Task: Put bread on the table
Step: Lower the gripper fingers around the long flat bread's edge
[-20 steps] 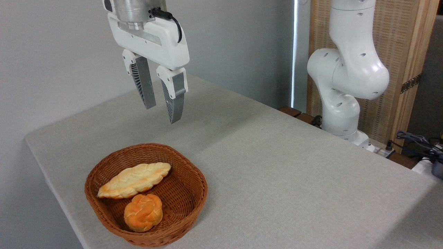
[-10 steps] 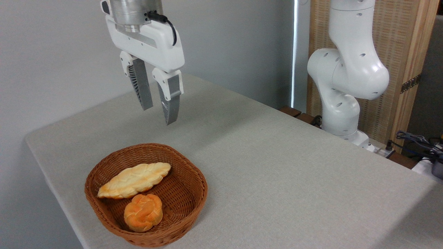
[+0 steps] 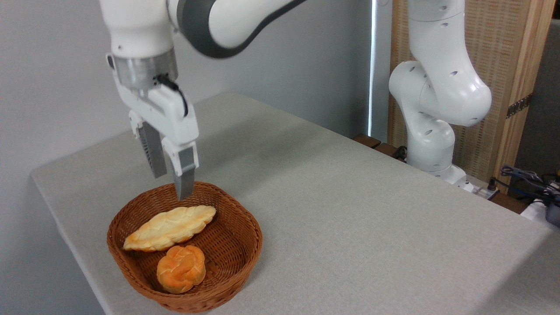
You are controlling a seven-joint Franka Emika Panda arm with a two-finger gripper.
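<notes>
The bread (image 3: 170, 228), a long braided loaf in pale cream with golden ridges, lies across the back half of a brown wicker basket (image 3: 236, 256) on the light grey table (image 3: 350, 210). My gripper (image 3: 172, 186) hangs just above the basket's far rim, slightly behind and above the loaf's middle. Its two fingers point down and stand open, with nothing between them. The tips do not touch the bread.
A small round orange knotted bun (image 3: 181, 268) sits in the basket in front of the loaf. The arm's white base (image 3: 431, 144) stands at the table's far right edge. Cables (image 3: 529, 179) lie at the right. The table's left edge runs close to the basket.
My gripper has dropped and shifted left, from high over the table behind the basket to just above the basket's far rim. Bread and bun have not moved.
</notes>
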